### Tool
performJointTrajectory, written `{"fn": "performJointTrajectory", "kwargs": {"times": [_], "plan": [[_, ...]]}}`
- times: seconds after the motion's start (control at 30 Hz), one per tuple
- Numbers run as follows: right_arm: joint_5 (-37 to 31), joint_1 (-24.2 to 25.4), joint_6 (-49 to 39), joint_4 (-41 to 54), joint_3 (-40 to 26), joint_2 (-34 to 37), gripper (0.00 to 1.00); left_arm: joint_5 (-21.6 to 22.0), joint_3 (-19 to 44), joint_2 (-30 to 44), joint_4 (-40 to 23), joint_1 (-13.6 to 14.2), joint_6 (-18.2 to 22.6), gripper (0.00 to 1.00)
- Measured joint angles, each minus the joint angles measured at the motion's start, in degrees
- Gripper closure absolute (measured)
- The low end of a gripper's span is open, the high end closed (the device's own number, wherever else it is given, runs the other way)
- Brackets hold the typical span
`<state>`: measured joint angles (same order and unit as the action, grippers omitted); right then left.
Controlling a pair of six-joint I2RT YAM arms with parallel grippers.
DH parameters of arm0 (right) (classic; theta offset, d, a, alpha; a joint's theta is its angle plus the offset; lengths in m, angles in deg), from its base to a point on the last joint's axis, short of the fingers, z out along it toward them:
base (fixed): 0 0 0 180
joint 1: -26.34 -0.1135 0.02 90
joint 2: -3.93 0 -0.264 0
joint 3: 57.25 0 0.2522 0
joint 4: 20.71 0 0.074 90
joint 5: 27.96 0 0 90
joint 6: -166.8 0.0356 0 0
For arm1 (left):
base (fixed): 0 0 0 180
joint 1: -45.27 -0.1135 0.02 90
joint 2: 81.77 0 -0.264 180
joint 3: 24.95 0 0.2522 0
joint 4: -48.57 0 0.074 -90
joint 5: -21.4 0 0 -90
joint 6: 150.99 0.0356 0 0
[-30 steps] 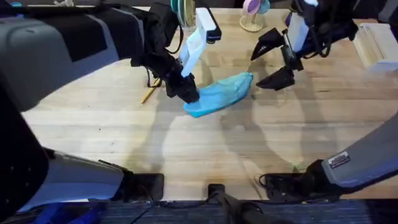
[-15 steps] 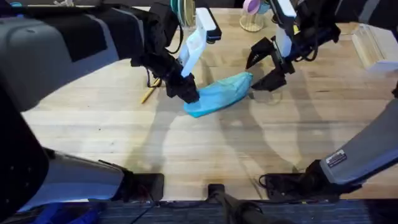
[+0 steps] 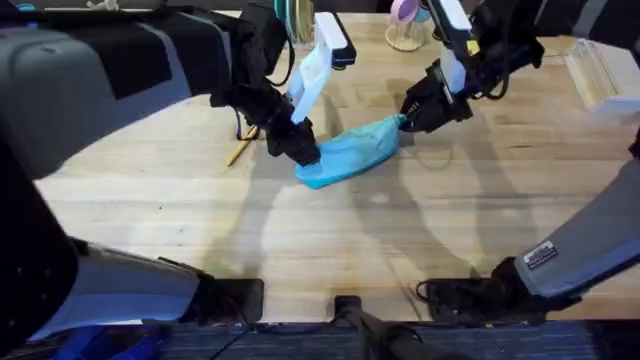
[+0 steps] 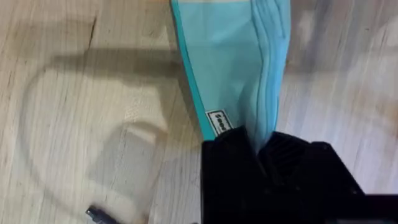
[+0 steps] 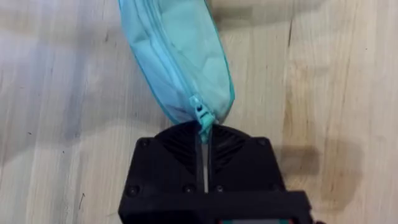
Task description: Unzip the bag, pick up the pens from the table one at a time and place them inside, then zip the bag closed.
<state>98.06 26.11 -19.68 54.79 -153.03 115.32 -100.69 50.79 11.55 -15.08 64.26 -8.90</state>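
Both pairs of jaws are pressed onto the bag (image 3: 352,151), one at each end: the left gripper (image 3: 303,148) is clamped on the nearer, lower-left end, as is seen from the left wrist, where the black fingers (image 4: 233,155) close over the fabric beside a small white label (image 4: 219,122); the right gripper (image 3: 412,117) is pinched on the zipper pull (image 5: 200,115) at the far, upper-right tip, the pull being held in the narrow slit between the fingers in the right wrist view. One bag is counted, light blue and lying slantwise near the middle of the counter (image 3: 330,235), its zipper (image 5: 163,53) running closed along the top seam as far as can be seen. One pen (image 3: 240,148) is made out, a thin yellow-orange stick lying on the wood just to the left of the left gripper and partly covered by the arm; whether more pens lie under the arm cannot be told. The counter is a pale wooden surface of joined planks with visible grain, crossed by the soft shadows of both arms. At its far edge a pale stand (image 3: 404,38) topped with round pink and blue shapes is seen, and at the far right a light box (image 3: 603,72). Two arm bases are set at the near edge, with dark cables between them.
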Motion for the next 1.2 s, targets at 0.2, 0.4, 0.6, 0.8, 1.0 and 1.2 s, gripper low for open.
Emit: {"fn": "performJointTrajectory", "kwargs": {"times": [0.2, 0.4, 0.6, 0.8, 1.0, 1.2], "plan": [[-0.5, 0.0, 0.0, 0.0, 0.0, 0.0, 0.969, 0.0, 0.0, 0.0, 0.0, 0.0, 0.0, 0.957], [-1.4, 0.0, 0.0, 1.0, -0.9, -0.1, 0.970, 0.0, 0.0, 0.0, 0.0, 0.0, 0.0, 0.957], [-2.2, -0.4, 0.2, 2.9, -4.4, -4.1, 0.970, 0.0, 0.0, 0.0, 0.0, 0.0, 0.0, 0.957], [-2.2, -3.7, 0.2, 4.8, -5.5, -7.4, 0.970, 0.0, 0.0, 0.0, 0.0, 0.0, 0.0, 0.957], [1.8, -8.4, 0.6, 5.4, -5.5, -7.3, 0.970, 0.0, 0.0, 0.0, -0.1, 0.0, 0.0, 0.957], [4.8, -12.1, 1.3, 5.2, -5.5, -7.2, 0.971, 0.2, 0.0, 0.0, -0.3, 0.0, 0.0, 0.957]]}}
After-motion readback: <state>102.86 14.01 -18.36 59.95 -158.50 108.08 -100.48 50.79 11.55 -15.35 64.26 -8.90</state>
